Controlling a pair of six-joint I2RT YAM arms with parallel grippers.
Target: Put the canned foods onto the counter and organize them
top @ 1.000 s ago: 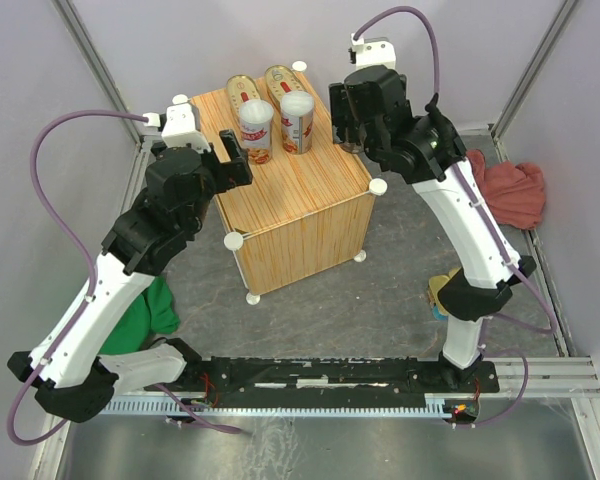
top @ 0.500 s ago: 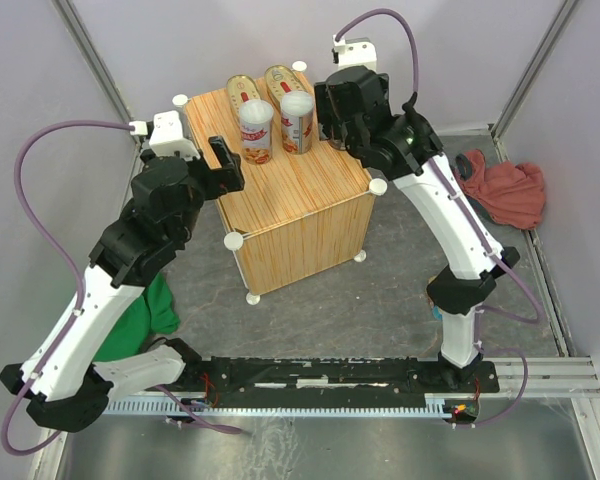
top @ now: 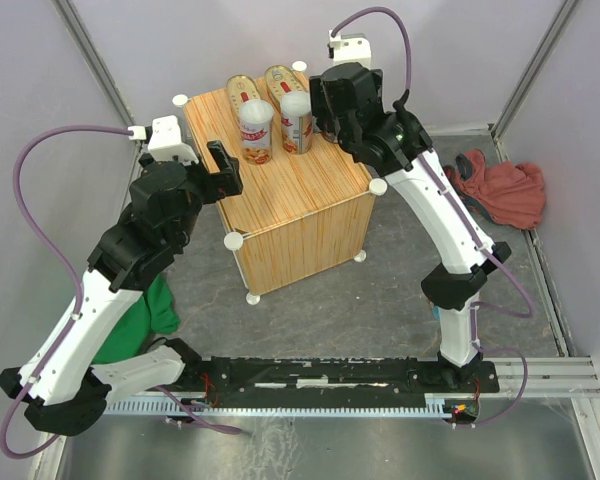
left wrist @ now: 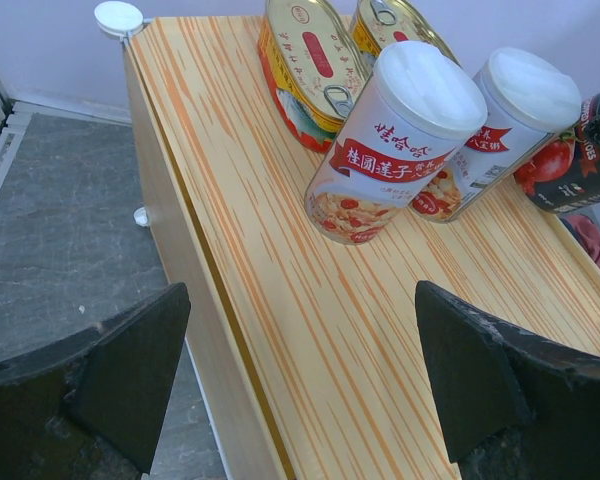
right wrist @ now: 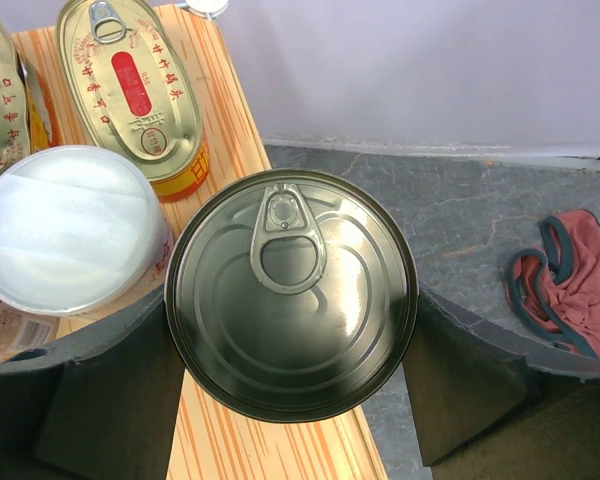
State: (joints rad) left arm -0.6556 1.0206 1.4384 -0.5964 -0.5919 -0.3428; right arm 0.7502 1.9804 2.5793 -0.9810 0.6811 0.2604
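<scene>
Clearly, 桂圆莲子 on nearer white-lidded can (left wrist: 395, 150)

A robot test cell in a lab: plain lilac walls (top: 180, 40) framed by aluminium posts (top: 92, 60), a grey floor (top: 380, 290), the cabled left arm (top: 90, 300) and right arm (top: 450, 220) bolted to a black rail (top: 320, 372) at the near edge, and a wood-grain box bench (top: 290, 195) at far centre.

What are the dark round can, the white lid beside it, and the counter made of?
Dark round can: metal, likely tinplate; glossy top with pull tab, pressed rings.
White lid: probably plastic; matte, slightly translucent.
Counter: wood-grain surface, maybe laminate or veneer; uniform orange streaks, cannot tell which.
</scene>
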